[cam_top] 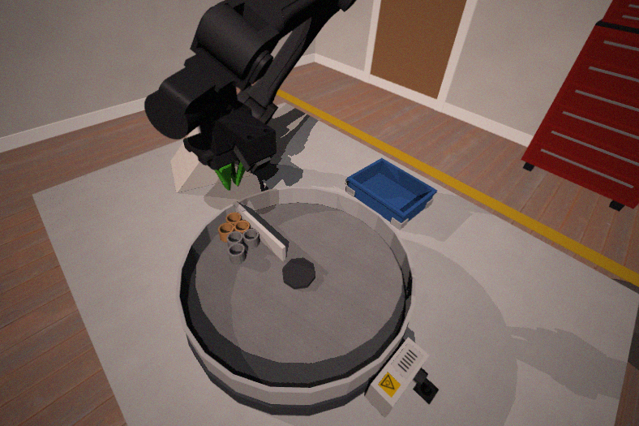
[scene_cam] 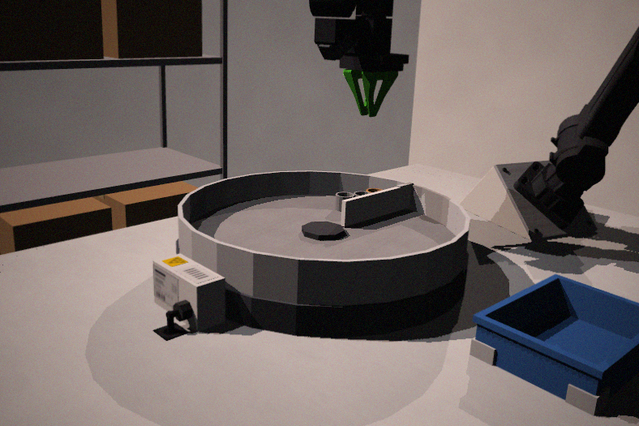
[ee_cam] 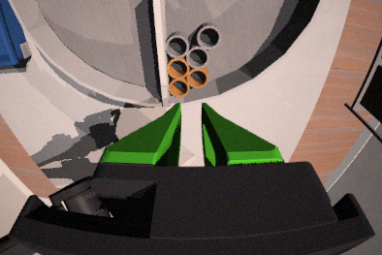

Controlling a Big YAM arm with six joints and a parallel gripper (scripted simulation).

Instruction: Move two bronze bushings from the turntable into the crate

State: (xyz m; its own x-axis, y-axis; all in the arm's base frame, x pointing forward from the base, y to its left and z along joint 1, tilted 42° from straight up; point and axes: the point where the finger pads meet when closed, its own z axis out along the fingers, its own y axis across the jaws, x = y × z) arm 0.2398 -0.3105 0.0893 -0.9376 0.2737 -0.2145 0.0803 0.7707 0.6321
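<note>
Three bronze bushings stand upright in a touching cluster on the turntable (cam_top: 330, 317) (scene_cam: 258, 230) (ee_cam: 87, 16): one nearest the rim (ee_cam: 178, 96), one beside the divider (cam_top: 242, 231) and one on the outer side (cam_top: 224, 238). Three grey bushings stand just beyond: one by the divider (cam_top: 251, 244), one in the middle and one farther out (cam_top: 237, 257) (scene_cam: 340, 204). The blue crate (cam_top: 371, 204) (scene_cam: 532, 367) (ee_cam: 7, 41) looks empty. My gripper (cam_top: 233, 186) (scene_cam: 368, 114) (ee_cam: 191, 110) is open by a narrow gap, empty, high above the rim near the bronze bushings.
A white divider (cam_top: 263, 232) (scene_cam: 379, 208) (ee_cam: 159, 41) stands on the turntable beside the bushings. A raised wall (scene_cam: 278, 281) rings the turntable. A dark hub (cam_top: 298, 273) (scene_cam: 323, 230) sits at its centre. A white control box (cam_top: 395, 377) (scene_cam: 206, 302) stands outside the wall.
</note>
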